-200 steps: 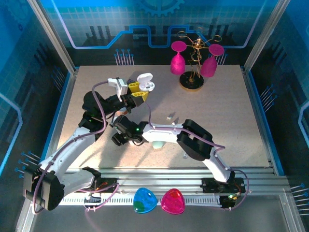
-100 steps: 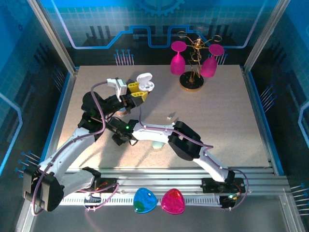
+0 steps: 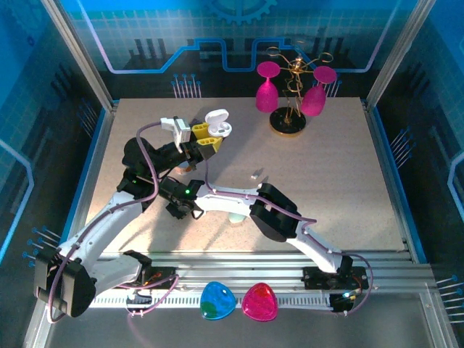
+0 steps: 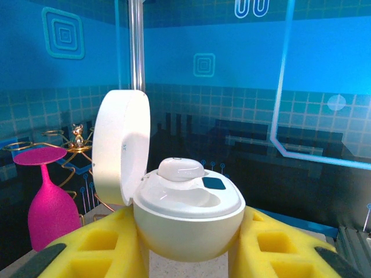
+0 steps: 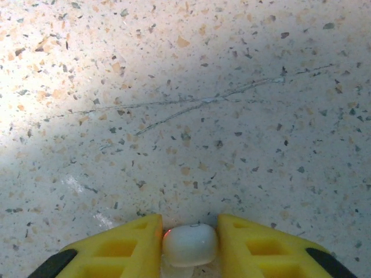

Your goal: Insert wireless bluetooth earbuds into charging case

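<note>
My left gripper (image 3: 209, 135) is shut on the open white charging case (image 3: 220, 123), holding it up over the far left of the table. In the left wrist view the case (image 4: 188, 217) sits between the yellow fingers (image 4: 110, 240) with its lid (image 4: 120, 147) swung up to the left. One white earbud (image 4: 181, 168) is seated in it, and the pocket beside that is bare. My right gripper (image 5: 189, 231) is shut on a second small white earbud (image 5: 189, 244), low over the speckled table. It hangs below the left arm (image 3: 177, 203). A third tiny earbud (image 3: 254, 174) lies loose mid-table.
A mint pebble-shaped case (image 3: 237, 217) lies partly under my right arm. A gold rack (image 3: 290, 109) with two pink wine glasses (image 3: 267, 90) stands at the back. Blue (image 3: 217, 301) and pink (image 3: 259, 301) rounded pieces rest on the front rail. Glass walls enclose the table.
My right arm has lowered its gripper a little, turning it slightly. The left arm and the open case have stayed put.
</note>
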